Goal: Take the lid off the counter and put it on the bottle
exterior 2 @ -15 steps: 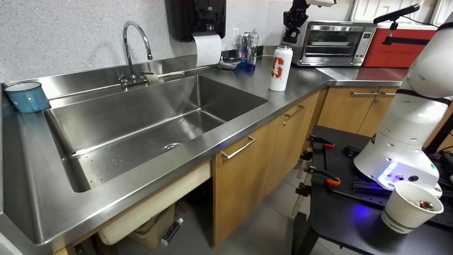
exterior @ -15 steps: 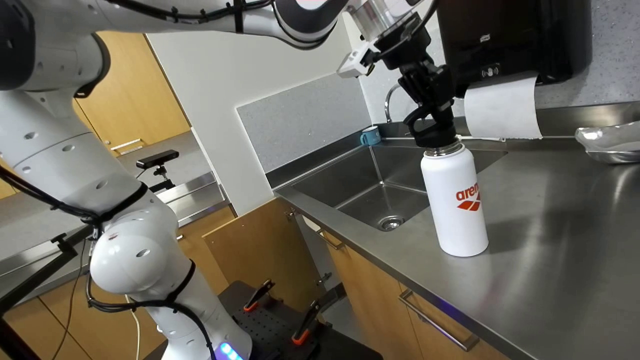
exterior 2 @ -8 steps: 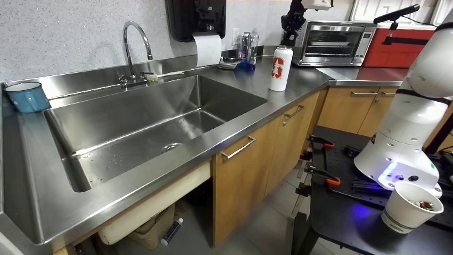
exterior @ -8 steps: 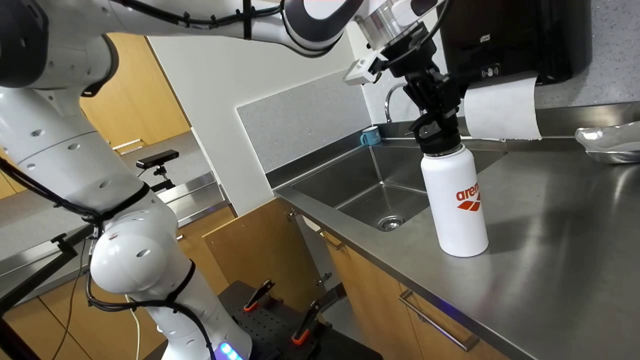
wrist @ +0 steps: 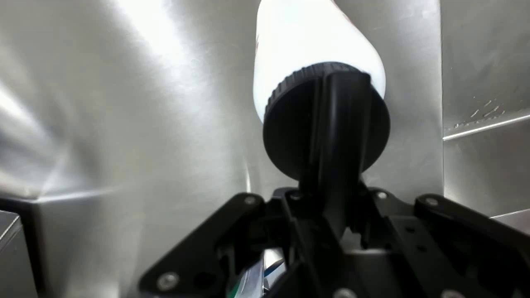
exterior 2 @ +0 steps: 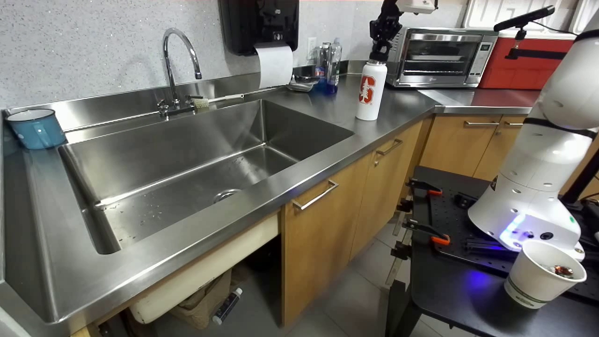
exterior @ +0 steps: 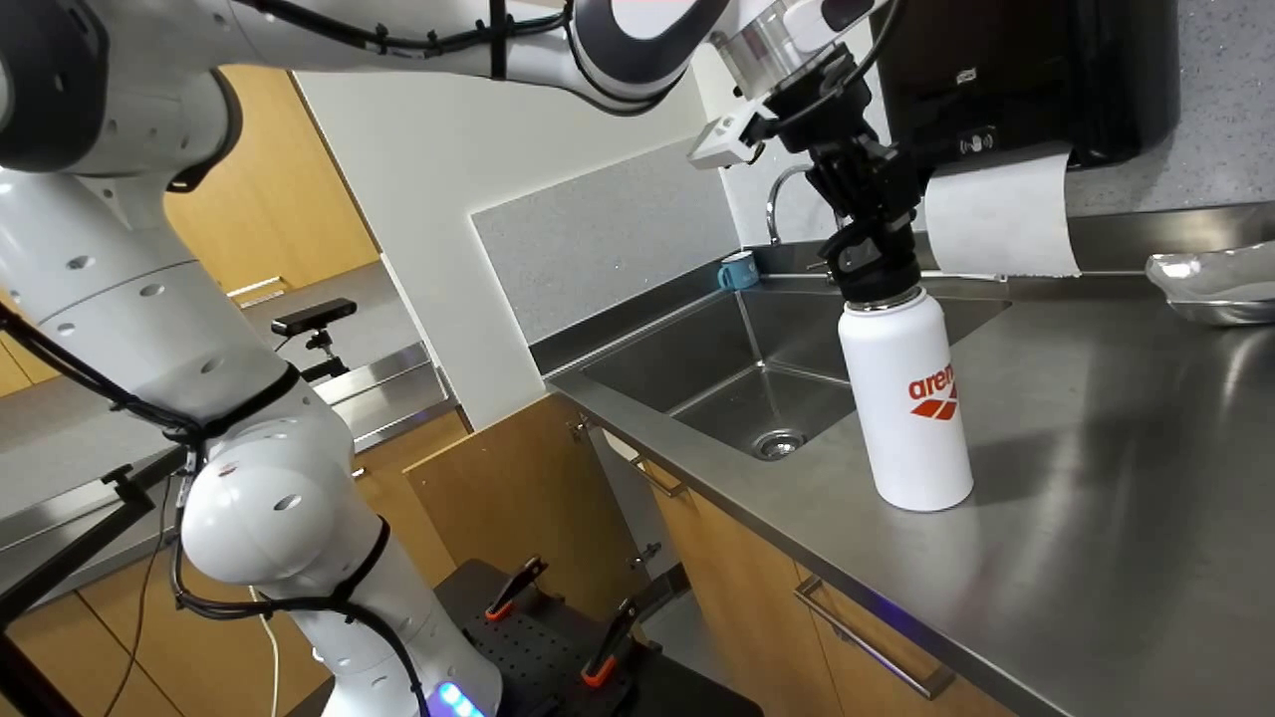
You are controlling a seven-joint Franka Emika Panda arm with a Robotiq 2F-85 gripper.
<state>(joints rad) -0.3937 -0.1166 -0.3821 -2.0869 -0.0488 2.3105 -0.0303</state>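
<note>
Lid [wrist: 290, 132]: at the mouth of the bottle [exterior: 908, 418], over its neck, loop handle on the side away from the bottle. In an exterior view a thin band of metal neck shows between the lid and the bottle's shoulders; cannot tell whether any thread has caught.

Gripper [wrist: 331, 190]: directly above the bottle, fingers closed in on the loop handle; it has hold of the lid.

Bottle: upright on the counter [exterior: 1086, 498] in both exterior views. Red lettering on its side in an exterior view, red tree emblem likewise in an exterior view.

Further out from the bottle: sink [exterior 2: 299, 126] just beside it. Faucet [exterior 2: 170, 75] across the sink from it. Blue mug [exterior 2: 37, 129] well apart from it, at the sink's far end. Black towel dispenser [exterior 2: 259, 23] on the wall beyond it, white paper [exterior 2: 275, 68] hanging below. Toaster oven [exterior 2: 440, 58] behind it on the counter. Paper cup [exterior 2: 538, 276] well apart from it, on the black table [exterior 2: 449, 290].
</note>
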